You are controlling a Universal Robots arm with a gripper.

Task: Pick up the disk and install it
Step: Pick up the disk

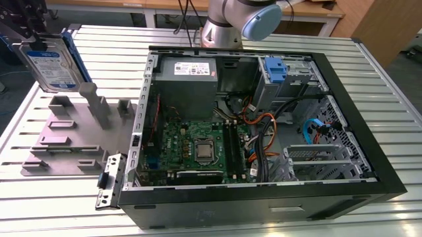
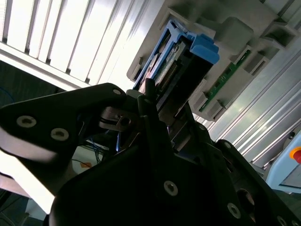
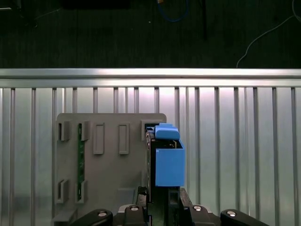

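The disk [image 1: 49, 61], silver with white-and-blue label and blue frame, hangs nearly upright at the exterior view's left.

Arm: the grey arm [image 1: 228, 19] with a blue-capped joint stood at the top middle of the exterior view.
Gripper: the black gripper [image 1: 33, 39] was high at the exterior view's left, pointing down.
Fingers: the fingers [image 3: 184, 200] were closed from both sides on the disk [image 1: 54, 66] (it hung upright from them).
Wrist: a dark bolted housing [image 2: 164, 188] sat just behind the fingers.
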